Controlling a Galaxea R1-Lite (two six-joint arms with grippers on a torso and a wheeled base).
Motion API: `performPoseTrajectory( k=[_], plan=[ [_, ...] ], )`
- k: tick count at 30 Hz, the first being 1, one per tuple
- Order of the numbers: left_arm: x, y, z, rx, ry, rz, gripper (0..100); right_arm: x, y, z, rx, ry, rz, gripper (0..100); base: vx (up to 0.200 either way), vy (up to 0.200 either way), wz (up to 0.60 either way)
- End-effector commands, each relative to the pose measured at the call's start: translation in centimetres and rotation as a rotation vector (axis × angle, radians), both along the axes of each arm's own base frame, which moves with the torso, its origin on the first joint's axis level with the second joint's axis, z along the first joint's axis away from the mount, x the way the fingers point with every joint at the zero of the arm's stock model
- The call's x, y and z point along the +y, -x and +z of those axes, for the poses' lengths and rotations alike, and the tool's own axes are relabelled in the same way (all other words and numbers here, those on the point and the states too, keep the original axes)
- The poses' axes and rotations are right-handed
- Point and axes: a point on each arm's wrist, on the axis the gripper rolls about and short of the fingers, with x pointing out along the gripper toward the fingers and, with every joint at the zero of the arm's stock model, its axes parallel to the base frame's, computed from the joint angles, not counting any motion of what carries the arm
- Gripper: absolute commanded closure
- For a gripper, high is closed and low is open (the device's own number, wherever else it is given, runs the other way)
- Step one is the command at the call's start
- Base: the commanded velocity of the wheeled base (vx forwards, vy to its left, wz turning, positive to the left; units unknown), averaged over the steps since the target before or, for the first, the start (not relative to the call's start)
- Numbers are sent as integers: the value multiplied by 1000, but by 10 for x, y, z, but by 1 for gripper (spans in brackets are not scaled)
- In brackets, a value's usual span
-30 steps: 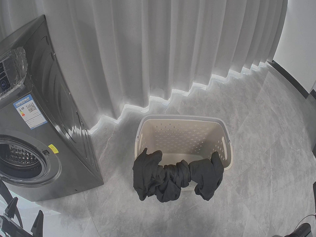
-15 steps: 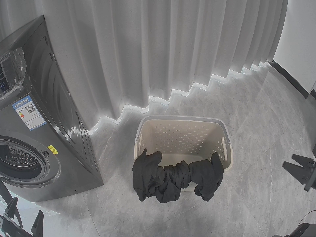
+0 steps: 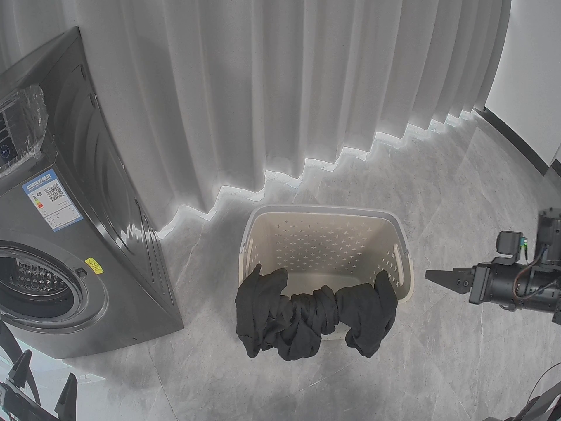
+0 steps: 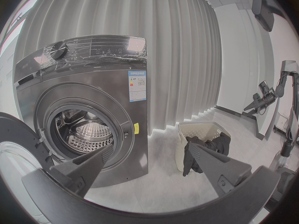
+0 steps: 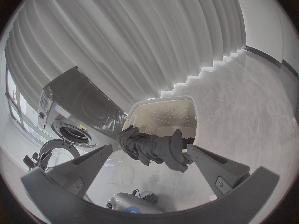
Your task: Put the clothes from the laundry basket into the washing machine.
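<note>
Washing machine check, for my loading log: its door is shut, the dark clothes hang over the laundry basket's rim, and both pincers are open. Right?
Not quite. The washing machine door is open, drum exposed, as the left wrist view shows. The rest holds: dark clothes hang over the laundry basket rim; left pincer and right pincer are open.

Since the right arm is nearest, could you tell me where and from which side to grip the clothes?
Probably the right end of the clothes, where they cross the rim at the basket's near right corner, from the right: that end stands up nearest the right pincer, while the middle lies lower.
</note>
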Motion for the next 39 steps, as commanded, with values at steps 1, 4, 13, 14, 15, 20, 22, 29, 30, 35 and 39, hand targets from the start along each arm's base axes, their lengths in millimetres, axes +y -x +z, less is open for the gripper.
performPoseTrajectory(
  k=[1,4,13,14,15,20,22,29,30,35,39],
  plan=[
    [0,0,-5,0,1,0,0,10,-42,-36,100,28,-8,0,0,0,0],
    [0,0,-5,0,1,0,0,13,-55,-52,112,46,-30,0,0,0,0],
    [0,0,-5,0,1,0,0,27,-91,-96,136,59,-29,0,0,0,0],
    [0,0,-5,0,1,0,0,28,-93,-101,141,57,-29,0,0,0,0],
    [0,0,-5,0,1,0,0,29,-94,-105,144,57,-27,0,0,0,0],
    [0,0,-5,0,1,0,0,37,-98,-118,153,60,-5,0,0,0,0],
    [0,0,-5,0,3,0,0,44,-99,-126,149,59,13,0,0,0,0],
    [0,0,-5,0,1,0,0,52,-107,-146,168,81,3,0,0,0,0],
    [0,0,-5,0,1,0,0,53,-108,-147,169,81,1,0,0,0,0],
    [0,0,-5,0,1,0,0,54,-111,-150,174,77,-1,0,0,0,0],
    [0,0,-5,1,0,0,0,56,-110,-151,181,77,2,0,0,0,0]
  ],
)
